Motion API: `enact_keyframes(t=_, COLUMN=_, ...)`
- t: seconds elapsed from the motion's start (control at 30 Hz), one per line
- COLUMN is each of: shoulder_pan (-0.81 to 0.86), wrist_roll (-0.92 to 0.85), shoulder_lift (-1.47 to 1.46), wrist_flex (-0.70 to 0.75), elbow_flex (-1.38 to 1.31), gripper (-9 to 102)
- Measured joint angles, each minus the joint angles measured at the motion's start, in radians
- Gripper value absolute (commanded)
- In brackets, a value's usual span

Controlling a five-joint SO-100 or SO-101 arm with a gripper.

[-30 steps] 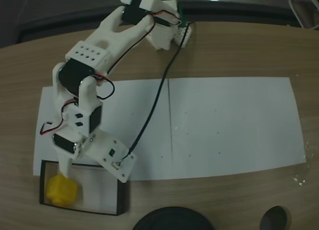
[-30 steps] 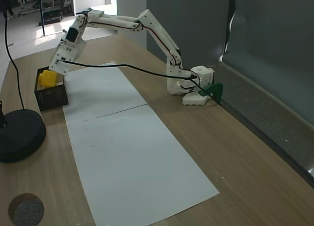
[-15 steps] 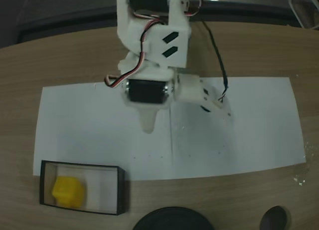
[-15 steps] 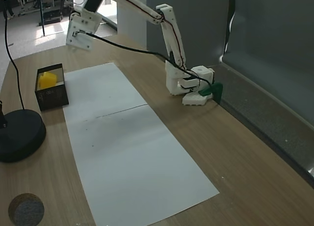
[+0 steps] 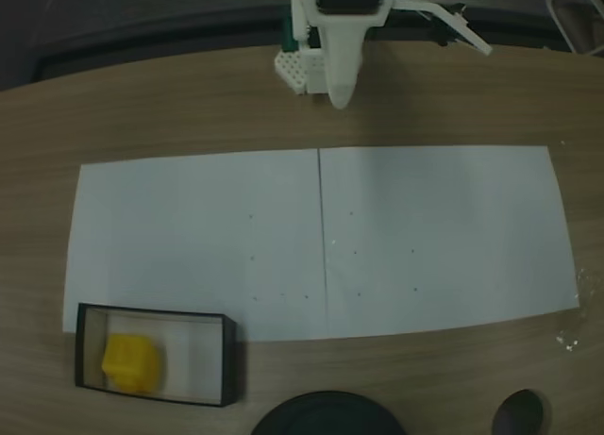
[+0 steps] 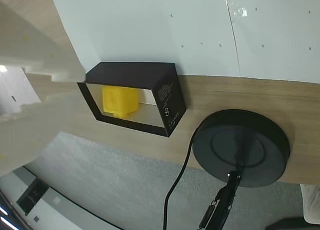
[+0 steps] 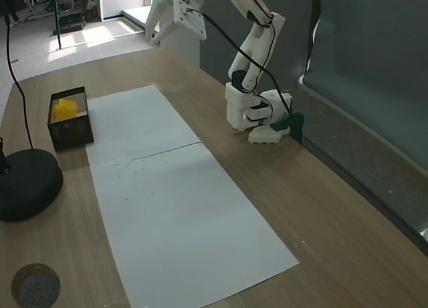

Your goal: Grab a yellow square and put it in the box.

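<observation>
The yellow square [image 5: 130, 362] lies inside the box [image 5: 229, 359], at its left end, near the table's front left corner in a fixed view. The other fixed view has the yellow square [image 7: 64, 108] in the box [image 7: 72, 131] at the far left. My gripper [image 7: 174, 37] hangs high above the table's far edge, folded back over the arm's base, open and holding nothing. One white finger [image 5: 340, 67] points down at the top of the frame. The wrist view looks across at the yellow square [image 6: 120, 100] in the box [image 6: 167, 98] from a distance.
A long white paper sheet [image 5: 321, 237] covers the table's middle. A round black stand base [image 7: 27, 184] with a cable sits beside the box, and a small round hole is cut in the table near the front corner. The arm's base [image 7: 257, 114] is clamped at the far edge.
The arm has lifted off the box and swung back over its base. The yellow square stays in the box, let go.
</observation>
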Motion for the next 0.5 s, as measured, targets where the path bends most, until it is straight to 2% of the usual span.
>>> enact_keyframes(t=0.27, shoulder_pan=-0.009, wrist_roll=-0.052, shoulder_lift=0.615, wrist_flex=-0.092, elbow_flex=0.531, gripper=0)
enact_keyframes(t=0.5, shoulder_pan=0.005, wrist_roll=-0.052, shoulder_lift=0.936, wrist_flex=-0.120, elbow_flex=0.792, gripper=0)
